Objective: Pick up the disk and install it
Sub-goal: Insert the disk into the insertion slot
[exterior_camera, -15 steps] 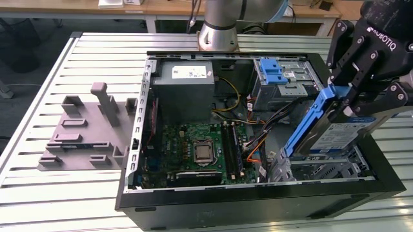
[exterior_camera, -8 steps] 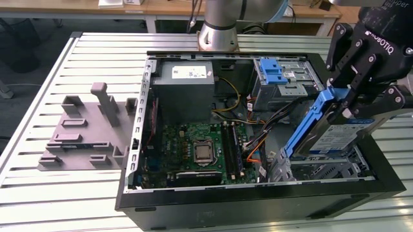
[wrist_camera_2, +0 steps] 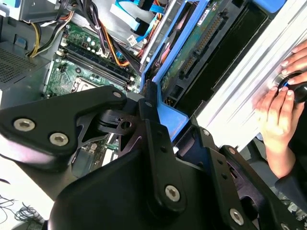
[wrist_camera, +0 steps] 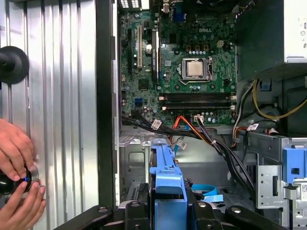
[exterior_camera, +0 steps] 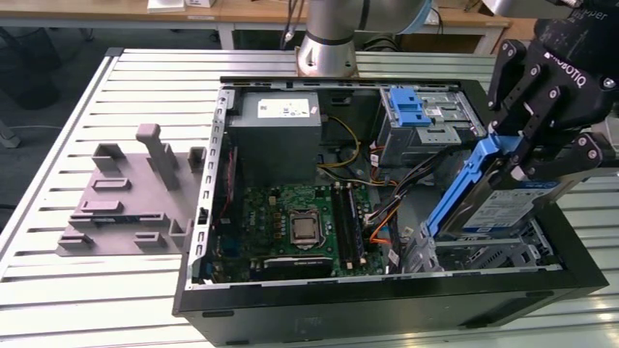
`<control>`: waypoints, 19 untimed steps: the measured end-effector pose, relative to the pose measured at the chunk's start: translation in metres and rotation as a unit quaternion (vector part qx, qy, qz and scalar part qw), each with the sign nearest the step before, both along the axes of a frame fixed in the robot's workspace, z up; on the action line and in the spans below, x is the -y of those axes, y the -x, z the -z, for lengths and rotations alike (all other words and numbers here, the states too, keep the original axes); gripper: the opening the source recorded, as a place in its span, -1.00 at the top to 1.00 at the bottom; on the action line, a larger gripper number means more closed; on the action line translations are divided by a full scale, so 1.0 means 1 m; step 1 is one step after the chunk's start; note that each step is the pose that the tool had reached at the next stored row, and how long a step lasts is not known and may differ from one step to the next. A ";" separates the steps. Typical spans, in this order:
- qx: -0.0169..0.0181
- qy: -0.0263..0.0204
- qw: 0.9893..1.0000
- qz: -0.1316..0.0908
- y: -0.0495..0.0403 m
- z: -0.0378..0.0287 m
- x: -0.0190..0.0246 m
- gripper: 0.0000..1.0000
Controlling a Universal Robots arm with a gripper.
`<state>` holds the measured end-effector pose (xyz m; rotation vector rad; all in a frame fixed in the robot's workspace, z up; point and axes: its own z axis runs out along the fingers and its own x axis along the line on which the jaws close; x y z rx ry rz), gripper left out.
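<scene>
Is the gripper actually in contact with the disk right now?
Touching. In the exterior view the gripper clamps the blue carrier of the disk, holding it tilted over the computer case.

Computer case (exterior_camera: pixel 387 308) on table (exterior_camera: pixel 58 304), disk (exterior_camera: pixel 495 210) tilted partly inside it, fixture (exterior_camera: pixel 126 196) on table beside case

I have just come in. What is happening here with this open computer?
The robot arm's gripper is shut on the disk, a drive in a blue carrier. It holds the disk tilted over the metal drive cage inside the computer case, at the exterior view's right. The disk is not yet seated flat. In the first wrist view, a person's hands rest on a small black object on the table beside the case.
</scene>
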<state>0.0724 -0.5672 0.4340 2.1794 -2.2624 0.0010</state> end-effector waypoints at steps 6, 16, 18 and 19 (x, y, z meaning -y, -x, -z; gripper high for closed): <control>0.000 0.000 1.000 0.000 -0.0001 0.0057 0.0000 0.27; 0.000 0.000 1.000 0.000 -0.0002 0.0159 0.0000 0.27; 0.000 0.000 1.000 0.000 -0.0002 0.0185 0.0000 0.27; 0.000 0.000 1.000 0.000 -0.0002 0.0199 0.0000 0.27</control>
